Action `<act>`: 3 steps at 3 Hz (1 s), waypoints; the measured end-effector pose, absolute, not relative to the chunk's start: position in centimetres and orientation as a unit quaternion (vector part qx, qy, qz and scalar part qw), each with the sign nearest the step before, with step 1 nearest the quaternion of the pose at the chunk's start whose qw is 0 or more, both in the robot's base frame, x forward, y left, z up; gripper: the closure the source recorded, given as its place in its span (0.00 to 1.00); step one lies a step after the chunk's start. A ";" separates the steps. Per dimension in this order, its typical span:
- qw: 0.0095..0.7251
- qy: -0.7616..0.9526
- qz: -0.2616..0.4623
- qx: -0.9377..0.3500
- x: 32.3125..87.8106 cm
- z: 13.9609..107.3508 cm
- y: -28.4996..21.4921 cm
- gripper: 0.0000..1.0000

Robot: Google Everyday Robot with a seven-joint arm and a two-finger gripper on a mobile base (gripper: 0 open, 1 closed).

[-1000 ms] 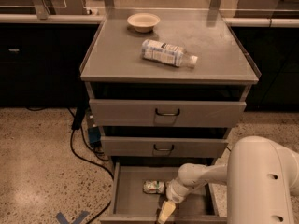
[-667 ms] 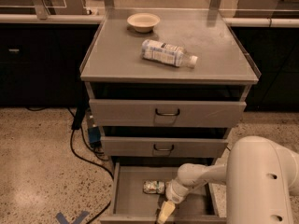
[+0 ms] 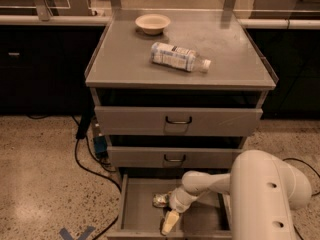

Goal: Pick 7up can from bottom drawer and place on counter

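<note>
The bottom drawer (image 3: 137,209) is pulled open at the foot of the grey cabinet. On its floor lies the 7up can (image 3: 161,199), small, dented and shiny, on its side. My gripper (image 3: 170,222) reaches down into the drawer just right of and in front of the can, its pale fingers (image 3: 169,223) pointing toward the drawer's front edge. The white arm comes in from the lower right and hides part of the drawer's right half. The counter (image 3: 125,59) is the flat grey top of the cabinet.
A clear plastic bottle (image 3: 178,57) lies on the counter, and a small pale bowl (image 3: 152,23) sits at its back. Two upper drawers (image 3: 177,120) with dark handles are closed. Black cables (image 3: 85,154) run over the speckled floor to the left.
</note>
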State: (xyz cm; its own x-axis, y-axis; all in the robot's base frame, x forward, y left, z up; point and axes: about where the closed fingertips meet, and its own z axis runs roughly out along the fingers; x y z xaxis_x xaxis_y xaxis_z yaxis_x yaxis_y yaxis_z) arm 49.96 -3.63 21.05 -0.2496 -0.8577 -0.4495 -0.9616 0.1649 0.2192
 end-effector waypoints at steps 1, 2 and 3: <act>0.123 0.727 0.263 -0.622 52.8 17.5 0.4 0.00; 0.125 0.727 0.264 -0.622 52.9 17.2 0.4 0.00; 0.127 0.724 0.257 -0.628 54.3 16.6 0.4 0.00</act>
